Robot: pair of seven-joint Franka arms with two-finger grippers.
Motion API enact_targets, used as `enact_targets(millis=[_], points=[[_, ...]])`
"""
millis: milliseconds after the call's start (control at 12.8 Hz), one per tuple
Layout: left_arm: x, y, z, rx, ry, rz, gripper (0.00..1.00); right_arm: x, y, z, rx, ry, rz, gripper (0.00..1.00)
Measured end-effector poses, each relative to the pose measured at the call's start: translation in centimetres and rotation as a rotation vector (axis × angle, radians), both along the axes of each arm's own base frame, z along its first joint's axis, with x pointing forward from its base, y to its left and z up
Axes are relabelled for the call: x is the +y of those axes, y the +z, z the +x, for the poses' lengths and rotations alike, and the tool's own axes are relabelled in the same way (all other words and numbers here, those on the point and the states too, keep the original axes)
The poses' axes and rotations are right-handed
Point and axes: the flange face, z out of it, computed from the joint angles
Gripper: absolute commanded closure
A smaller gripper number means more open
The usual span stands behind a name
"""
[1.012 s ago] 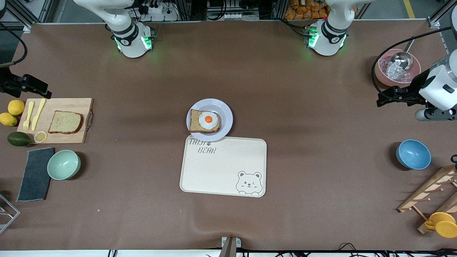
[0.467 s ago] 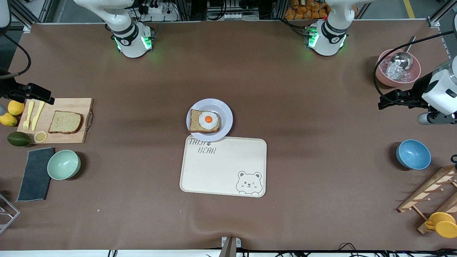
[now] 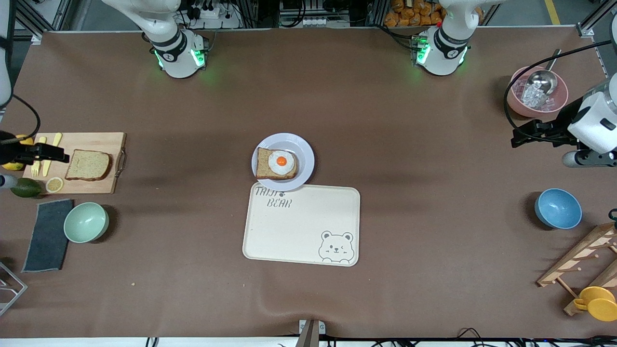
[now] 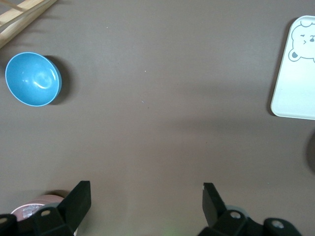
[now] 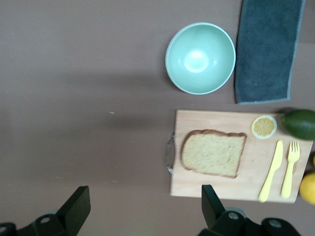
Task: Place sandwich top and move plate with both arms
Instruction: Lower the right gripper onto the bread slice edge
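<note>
Right pincer (image 3: 60, 154) agape over board edge (image 3: 29, 164) — near the handle.

Sandwich top (image 3: 88, 165) flat; plate (image 3: 305, 159) mid-table.

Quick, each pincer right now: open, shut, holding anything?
Left pincer: open, empty, over bare table.
Right pincer: open, empty, beside the cutting board.
</note>
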Motion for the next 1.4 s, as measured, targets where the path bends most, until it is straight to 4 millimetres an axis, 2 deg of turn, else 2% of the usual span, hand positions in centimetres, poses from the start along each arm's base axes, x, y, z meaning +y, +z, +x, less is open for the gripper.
enact_targets(millis=[156, 467, 701, 857, 1012, 1168, 1324, 1402], points=[[-0.1, 0.0, 0.0, 0.0, -0.002, 0.001, 0.0, -3.8, -3.8, -0.1, 0.036, 0.03, 0.025, 0.0], [-0.1, 0.0, 0.0, 0.0, -0.003, 0.001, 0.0, -9.7, -8.0, -1.3, 0.052, 0.092, 0.064, 0.0], [0.0, 0.0, 0.0, 0.0, -0.002, 0.001, 0.0, -14.6, -12.4, -3.9, -0.006, 0.14, 0.063, 0.0], [0.0, 0.0, 0.0, 0.0, -0.001, 0.001, 0.0, -16.5, -14.9, -5.8, -0.019, 0.116, 0.058, 0.0], [0.3, 0.0, 0.0, 0.0, 0.003, 0.001, 0.0, -17.4, -16.4, -6.5, -0.055, 0.101, 0.032, 0.0], [0.5, 0.0, 0.0, 0.0, 0.006, 0.001, 0.0, -18.9, -18.8, -7.7, -0.078, 0.071, 0.011, 0.0], [0.6, 0.0, 0.1, 0.0, 0.008, 0.001, 0.0, -21.0, -21.4, -9.9, -0.061, -0.006, 0.014, 0.0], [0.6, 0.0, 0.1, 0.0, 0.009, 0.001, 0.0, -21.4, -22.2, -10.7, -0.049, -0.049, 0.015, 0.0]])
